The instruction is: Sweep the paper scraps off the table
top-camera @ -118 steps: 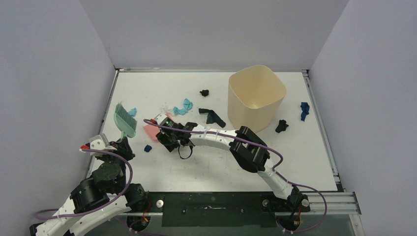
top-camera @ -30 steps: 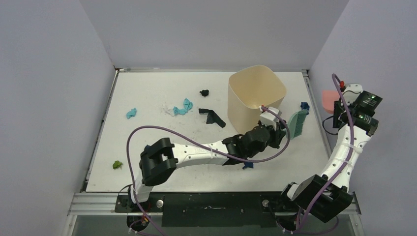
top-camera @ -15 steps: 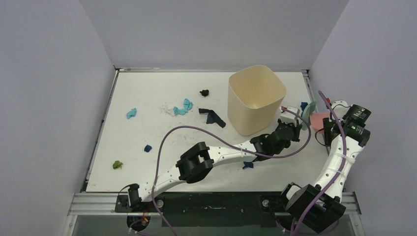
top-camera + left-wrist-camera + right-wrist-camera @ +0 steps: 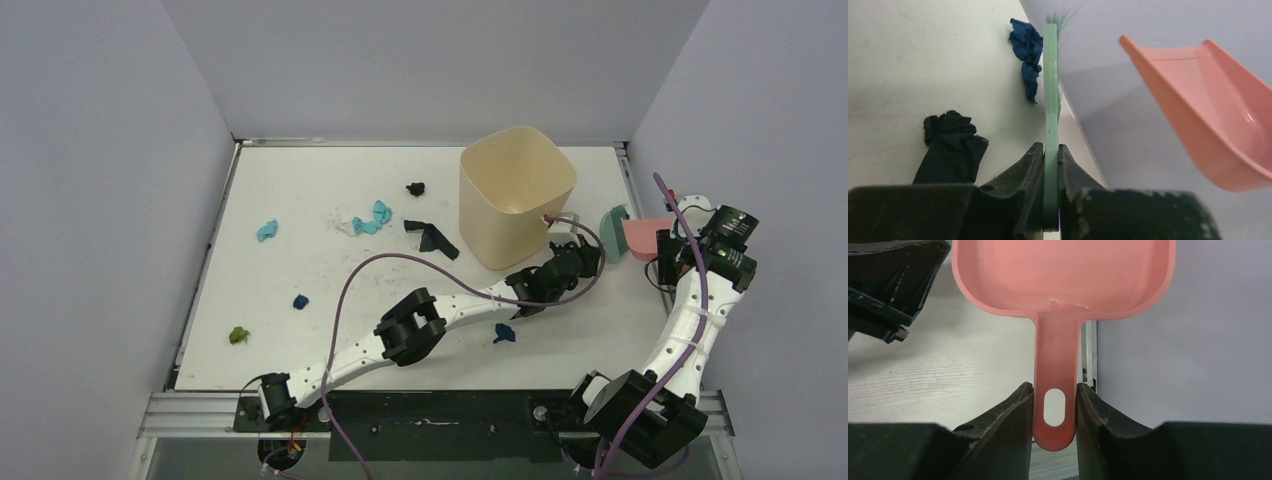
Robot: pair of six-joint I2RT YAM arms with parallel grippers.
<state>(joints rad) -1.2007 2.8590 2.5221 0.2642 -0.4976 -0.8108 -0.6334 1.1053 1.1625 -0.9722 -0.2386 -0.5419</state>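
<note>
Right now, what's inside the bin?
Bin shows only bare beige inner walls, nothing lying in it. Its near wall hides the lower inside, so that part can't be checked.

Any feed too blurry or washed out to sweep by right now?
Top external: even, soft light, faint shadows, paper scraps crisp. Left wrist: the jaws are dark and soft at the bottom edge; green brush and black scrap read clearly. Right wrist: pink dustpan sharp, small glints near its handle, no washout.

No readable text, label or number — none on any surface.
</note>
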